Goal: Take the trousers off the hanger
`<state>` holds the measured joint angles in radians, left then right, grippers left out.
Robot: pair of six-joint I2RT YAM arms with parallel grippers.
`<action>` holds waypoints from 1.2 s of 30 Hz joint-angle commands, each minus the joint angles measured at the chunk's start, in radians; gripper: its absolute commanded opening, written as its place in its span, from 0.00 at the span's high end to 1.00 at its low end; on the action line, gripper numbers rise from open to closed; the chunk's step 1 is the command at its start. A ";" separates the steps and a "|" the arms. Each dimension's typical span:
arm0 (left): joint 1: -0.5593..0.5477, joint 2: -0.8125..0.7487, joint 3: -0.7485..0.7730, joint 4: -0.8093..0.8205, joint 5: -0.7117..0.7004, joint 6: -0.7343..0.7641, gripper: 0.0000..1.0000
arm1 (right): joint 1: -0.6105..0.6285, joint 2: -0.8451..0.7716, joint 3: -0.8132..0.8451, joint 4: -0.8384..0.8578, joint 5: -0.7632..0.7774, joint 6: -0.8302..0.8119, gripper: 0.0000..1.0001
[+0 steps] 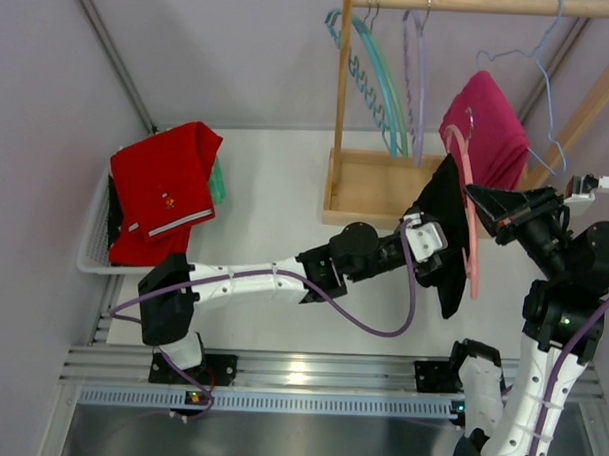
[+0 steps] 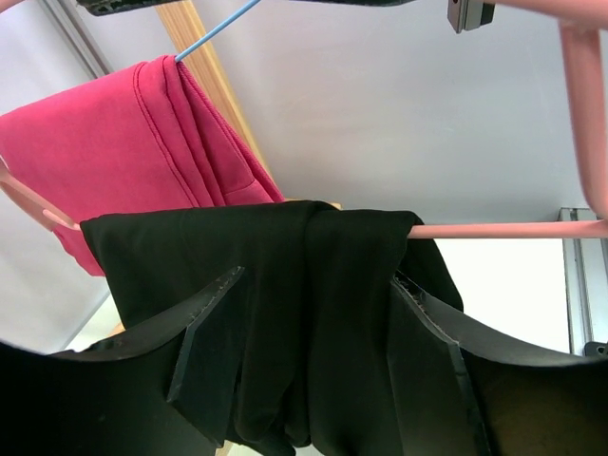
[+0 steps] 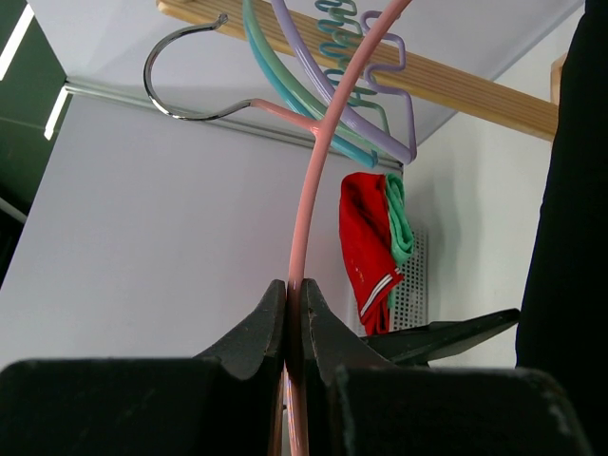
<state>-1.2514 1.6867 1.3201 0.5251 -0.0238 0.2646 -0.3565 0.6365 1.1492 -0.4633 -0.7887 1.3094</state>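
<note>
Right wrist view: pink hanger (image 3: 313,180) is clamped by right gripper (image 3: 293,290); black trousers (image 2: 190,247) show only as a dark strip along the three o'clock edge.

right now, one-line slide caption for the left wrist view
Left gripper straddling black trousers draped over a pink plastic hanger, magenta garment hanging behind.

The trousers (image 2: 285,313) are matt black cloth, soft and creased. The hanger (image 3: 300,218) is smooth, slightly glossy pink plastic with a shiny metal hook (image 3: 195,117). The left gripper (image 2: 313,275) has fingers (image 2: 204,323) of matt black plastic, rough along the edges. The rack (image 1: 472,2) is pale, bare wood with a smooth finish; the magenta garment (image 2: 114,161) is soft stitched cloth
</note>
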 commanded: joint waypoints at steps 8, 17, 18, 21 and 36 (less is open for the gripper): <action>0.044 -0.047 -0.024 0.065 0.019 -0.004 0.38 | -0.007 -0.014 0.038 0.160 -0.038 0.017 1.00; 0.053 0.004 0.010 0.065 0.051 0.045 0.58 | -0.001 -0.017 0.046 0.173 -0.050 0.021 1.00; 0.055 0.007 0.014 0.065 0.054 0.045 0.64 | -0.001 -0.017 0.049 0.170 -0.049 0.019 1.00; 0.058 0.007 0.019 0.064 0.067 0.051 0.88 | -0.001 -0.017 0.049 0.167 -0.046 0.017 1.00; 0.046 -0.107 0.064 0.061 0.062 0.085 1.00 | -0.001 -0.018 -0.098 0.172 0.026 -0.041 1.00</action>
<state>-1.2148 1.6810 1.3094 0.4957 0.0601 0.3195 -0.3561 0.6338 1.0683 -0.4152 -0.7830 1.3022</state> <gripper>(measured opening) 0.046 0.048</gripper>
